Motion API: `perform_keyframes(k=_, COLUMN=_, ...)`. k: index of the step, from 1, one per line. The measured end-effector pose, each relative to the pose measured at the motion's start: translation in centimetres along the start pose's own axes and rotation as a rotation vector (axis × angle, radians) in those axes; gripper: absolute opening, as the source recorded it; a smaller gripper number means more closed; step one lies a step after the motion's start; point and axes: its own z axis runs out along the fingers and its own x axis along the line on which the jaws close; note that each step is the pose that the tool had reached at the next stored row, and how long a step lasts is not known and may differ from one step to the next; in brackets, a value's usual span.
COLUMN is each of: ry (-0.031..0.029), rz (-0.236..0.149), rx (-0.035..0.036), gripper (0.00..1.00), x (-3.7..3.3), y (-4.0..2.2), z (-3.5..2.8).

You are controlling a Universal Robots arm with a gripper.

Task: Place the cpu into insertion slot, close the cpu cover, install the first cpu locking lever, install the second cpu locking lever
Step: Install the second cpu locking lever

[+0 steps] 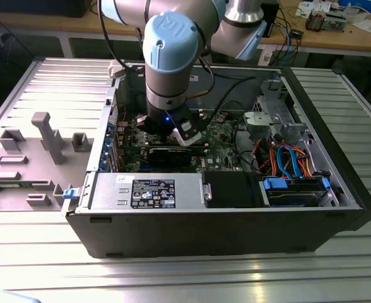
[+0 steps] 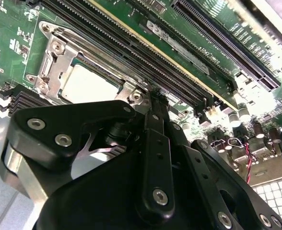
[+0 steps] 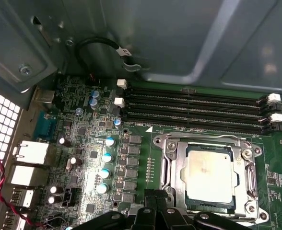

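On the exterior view's left, a grey fixture tray lies on the ribbed bench beside the open computer case. The arm reaches down into the case, over the green board.

In both wrist views, the cpu sits in the slot, silver top up. The cover lies flat around the cpu, its window framing the chip. Long black memory slots run just beside the socket.

The claw hangs at the socket's edge, near the cpu. Its fingers stand close together, tips narrow, with nothing seen between them. Contact with the socket frame cannot be determined.
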Motion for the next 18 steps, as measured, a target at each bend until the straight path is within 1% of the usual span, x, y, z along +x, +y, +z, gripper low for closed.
perform_keyframes(k=3, ry=-0.0004, rz=0.000, rx=-0.0041, gripper=0.11, x=0.01, y=-0.06, z=0.17)
perform_keyframes(k=6, ry=-0.0006, rz=0.000, rx=-0.0041, gripper=0.11, x=0.00, y=-0.06, z=0.14)
perform_keyframes(k=8, ry=-0.0005, rz=0.000, rx=-0.0039, gripper=0.11, x=0.00, y=0.03, z=-0.17)
perform_keyframes(k=10, ry=-0.0004, rz=0.000, rx=-0.0040, gripper=0.11, x=0.00, y=0.20, z=-0.68)
perform_keyframes(k=11, ry=-0.0004, rz=0.000, rx=-0.0039, gripper=0.11, x=0.01, y=0.31, z=-1.04)
perform_keyframes(k=13, ry=-0.0004, rz=0.000, rx=-0.0039, gripper=0.11, x=0.01, y=0.64, z=-2.07)
perform_keyframes(k=16, ry=-0.0006, rz=0.000, rx=-0.0042, gripper=0.11, x=0.01, y=0.66, z=-2.10)
perform_keyframes(k=18, ry=-0.0004, rz=0.000, rx=-0.0039, gripper=0.11, x=0.01, y=0.69, z=-2.23)
